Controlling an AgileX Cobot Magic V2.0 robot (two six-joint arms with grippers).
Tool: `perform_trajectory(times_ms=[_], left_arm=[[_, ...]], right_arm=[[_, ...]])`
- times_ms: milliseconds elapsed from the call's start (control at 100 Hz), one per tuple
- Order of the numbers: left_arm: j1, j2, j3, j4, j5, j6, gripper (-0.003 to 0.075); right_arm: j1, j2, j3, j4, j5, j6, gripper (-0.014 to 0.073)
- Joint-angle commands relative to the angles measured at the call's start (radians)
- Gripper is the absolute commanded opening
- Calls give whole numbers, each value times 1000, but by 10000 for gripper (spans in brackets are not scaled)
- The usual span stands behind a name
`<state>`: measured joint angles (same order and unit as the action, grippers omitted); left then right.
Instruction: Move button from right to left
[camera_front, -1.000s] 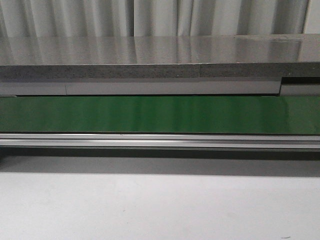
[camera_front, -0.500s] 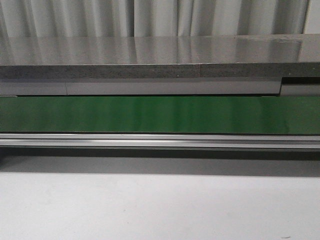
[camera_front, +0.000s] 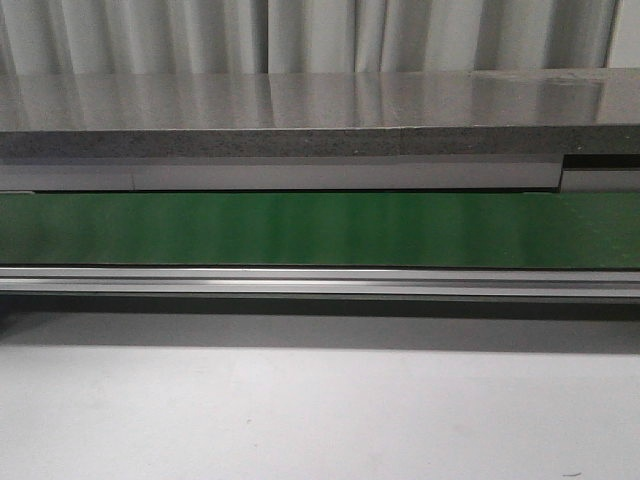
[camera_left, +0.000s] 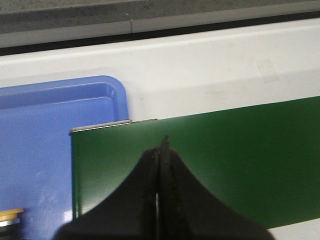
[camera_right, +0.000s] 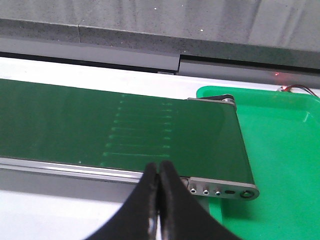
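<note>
In the left wrist view, a sliver of a button with a yellow-orange cap on a dark body shows at the frame's edge, inside the blue tray. My left gripper is shut and empty, above the end of the green conveyor belt, beside the tray. My right gripper is shut and empty, over the near rail at the belt's other end. No button shows in the right wrist view or the front view. Neither gripper shows in the front view.
The green belt runs across the front view between a metal rail and a grey counter. A green tray sits under the belt's right end, and no button shows in it. White table lies in front.
</note>
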<state>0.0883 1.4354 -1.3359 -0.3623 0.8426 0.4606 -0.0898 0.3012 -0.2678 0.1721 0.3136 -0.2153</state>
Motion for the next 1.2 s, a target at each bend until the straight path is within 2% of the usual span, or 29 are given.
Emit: perform_trajectory(times_ms=[0, 520, 820, 1190], left_arm=[[-32, -74, -3, -51, -67, 3, -20], [-164, -369, 251, -92, -182, 3, -20], [-166, -550, 374, -92, -214, 3, -20], [-166, -680, 418, -92, -214, 10, -20]], right_arm=[[3, 5, -28, -5, -80, -9, -67], [3, 5, -28, -5, -80, -9, -67], [3, 5, -28, -5, -80, -9, -67], [3, 5, -28, -5, -80, -9, -67]])
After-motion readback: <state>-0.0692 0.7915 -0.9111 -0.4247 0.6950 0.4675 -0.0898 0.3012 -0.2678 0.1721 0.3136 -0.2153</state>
